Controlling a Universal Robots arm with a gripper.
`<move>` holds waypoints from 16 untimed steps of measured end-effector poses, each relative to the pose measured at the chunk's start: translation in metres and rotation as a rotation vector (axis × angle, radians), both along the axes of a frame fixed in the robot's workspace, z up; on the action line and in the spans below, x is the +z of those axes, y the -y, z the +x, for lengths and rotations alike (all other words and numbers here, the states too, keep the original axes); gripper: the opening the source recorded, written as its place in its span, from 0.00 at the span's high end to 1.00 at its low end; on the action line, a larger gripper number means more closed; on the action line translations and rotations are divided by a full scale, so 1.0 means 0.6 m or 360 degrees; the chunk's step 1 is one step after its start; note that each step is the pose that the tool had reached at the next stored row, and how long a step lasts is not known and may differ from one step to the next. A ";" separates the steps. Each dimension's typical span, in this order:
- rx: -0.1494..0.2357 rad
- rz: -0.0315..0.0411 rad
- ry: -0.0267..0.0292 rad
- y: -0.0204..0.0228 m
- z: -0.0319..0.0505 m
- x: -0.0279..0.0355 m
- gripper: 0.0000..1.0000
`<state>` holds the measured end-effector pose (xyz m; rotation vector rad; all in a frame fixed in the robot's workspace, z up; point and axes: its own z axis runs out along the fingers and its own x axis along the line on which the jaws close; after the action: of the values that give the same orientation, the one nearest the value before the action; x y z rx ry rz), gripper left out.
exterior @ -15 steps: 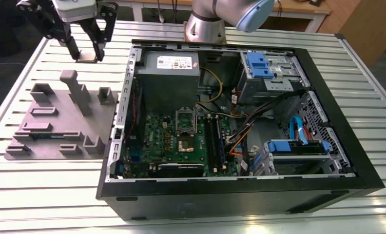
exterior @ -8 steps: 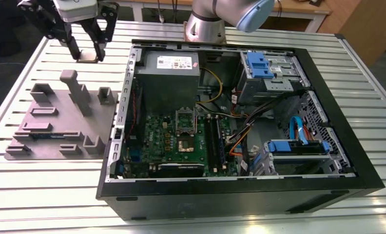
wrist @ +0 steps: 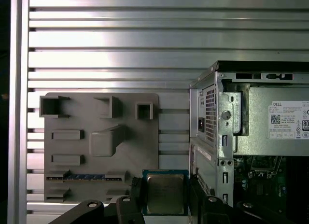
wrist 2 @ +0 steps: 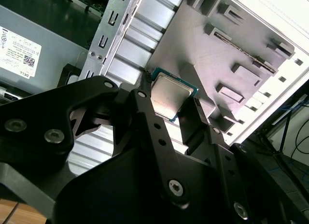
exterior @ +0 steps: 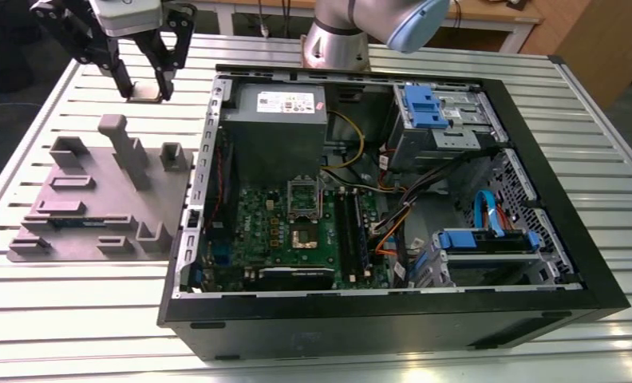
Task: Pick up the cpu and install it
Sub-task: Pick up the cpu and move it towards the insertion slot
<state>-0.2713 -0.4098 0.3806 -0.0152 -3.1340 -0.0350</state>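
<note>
Slatted metal table [exterior: 71, 319] carries a grey fixture [exterior: 103, 199] and an open computer case [exterior: 401, 327]. Raised beside both, the gripper [exterior: 146, 92] clamps the cpu [wrist: 165, 194] by 2 edges, flat, probably to suit the socket.

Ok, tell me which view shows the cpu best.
The first wrist view: the cpu faces the camera squarely, its silvery top plain, held in the gripper. The second wrist view shows it tilted, partly hidden by a finger. In the exterior view it is a small pale patch at the gripper's tips.
</note>
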 end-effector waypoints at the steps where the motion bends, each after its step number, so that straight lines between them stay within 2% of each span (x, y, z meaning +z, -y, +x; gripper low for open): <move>1: 0.0000 0.0000 0.00001 0.0000 0.000 0.000 0.53; 5: 0.0000 0.0000 0.00001 0.0000 0.000 0.000 0.53; 6: 0.0000 0.0000 0.00001 0.0000 0.012 0.000 0.53; 16: 0.0000 0.0000 0.00000 0.0000 0.020 0.000 0.53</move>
<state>-0.2596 -0.4098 0.3807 -0.0151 -3.1340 -0.0350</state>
